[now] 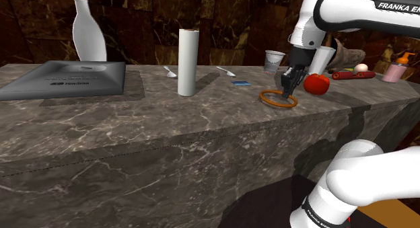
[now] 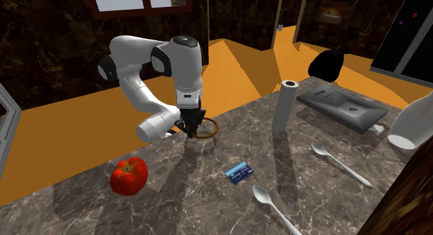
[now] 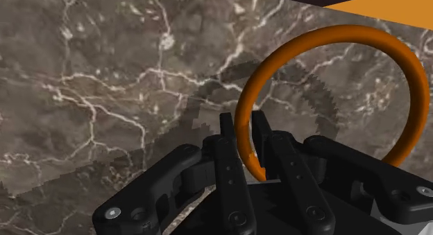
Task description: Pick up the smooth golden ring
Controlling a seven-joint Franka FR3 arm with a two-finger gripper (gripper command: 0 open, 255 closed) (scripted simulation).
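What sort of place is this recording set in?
Likely a kitchen: a dark marbled counter carries spoons, a red pepper and a cup. The gripper clasps an orange ring on it.

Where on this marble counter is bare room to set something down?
Bare marble: between the flat grey box and the tall white cylinder, and along the shoulder view's near edge. Crowded around the red pepper, white cup and orange ring.
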